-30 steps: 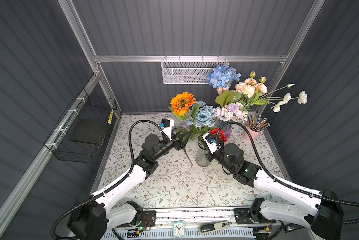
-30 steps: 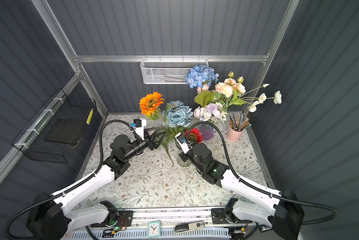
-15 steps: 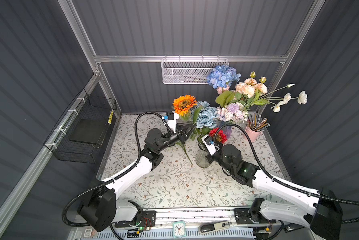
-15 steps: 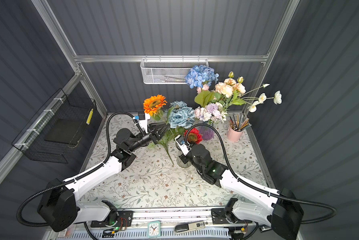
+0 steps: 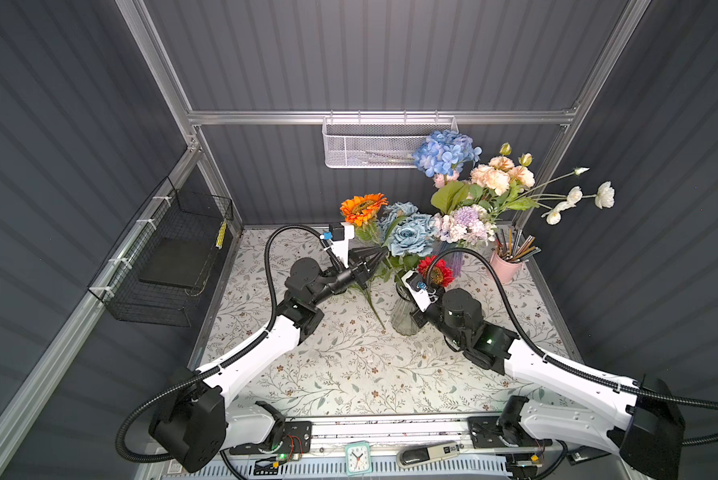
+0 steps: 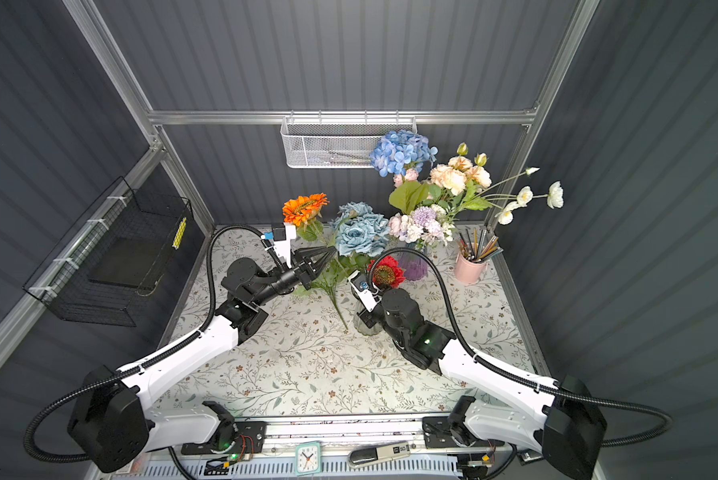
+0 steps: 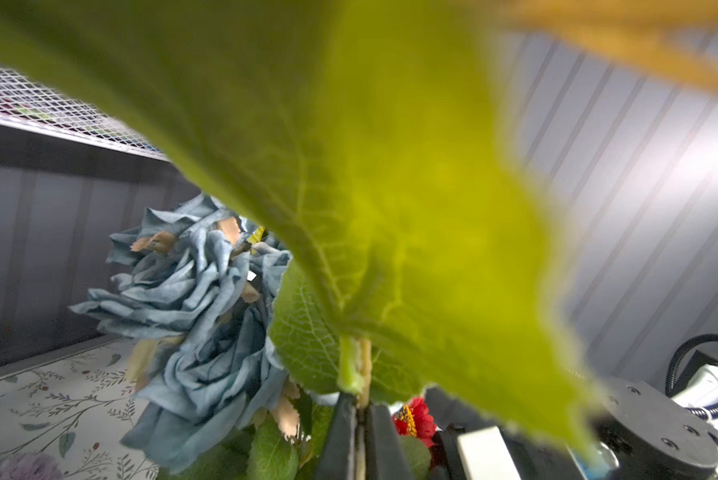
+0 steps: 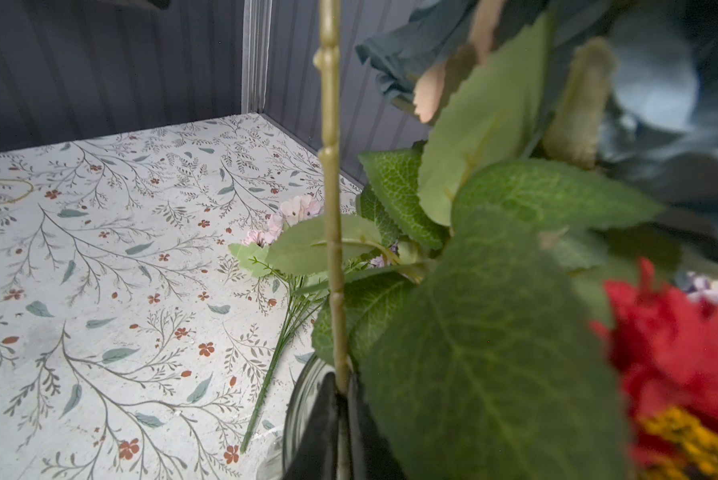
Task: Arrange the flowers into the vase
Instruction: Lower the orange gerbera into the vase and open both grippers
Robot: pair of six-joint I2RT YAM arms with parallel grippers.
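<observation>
Left gripper (image 5: 383, 251): jaws pressed together, pinching the orange flower's stem (image 7: 359, 365) just under a leaf joint; the arm reaches in over the rear half of the tabletop (image 5: 349, 374).
Orange flower (image 5: 363, 206): head held high near the rear edge, left of centre.
Right gripper (image 8: 340, 388): at the glass vase's rim, one finger on each side of a knobbed stalk (image 8: 331, 208) and close against it. Cannot tell whether they press it. The stalk has the same pale colour as the pinched stem. In both top views the wrist camera hides the fingertips.
Glass vase (image 5: 405, 322): upright, about mid-tabletop, mouth under the right wrist.
Blue roses (image 5: 409, 239): above and behind the glass vase, just beside the left gripper's tip.
Red flower (image 5: 434, 270): low over the vase mouth, against the right wrist.
Loose sprig (image 8: 266, 374): flat on the tabletop just left of the glass vase, pink blossoms toward the rear edge.
In the way: a big green leaf (image 7: 390, 187) fills most of the left wrist view; leaves and the red flower crowd the stalk in the right wrist view.
Bouquet (image 5: 473, 195): in a purple vase (image 5: 453, 262) at the rear edge, right of centre.
Pink cup (image 5: 504, 268): rear right corner, holding pencils.
Walls: white mesh basket (image 5: 370, 145) at the rear, black wire basket (image 5: 170, 257) on the left.
Front edge: small clock (image 5: 357, 457).
</observation>
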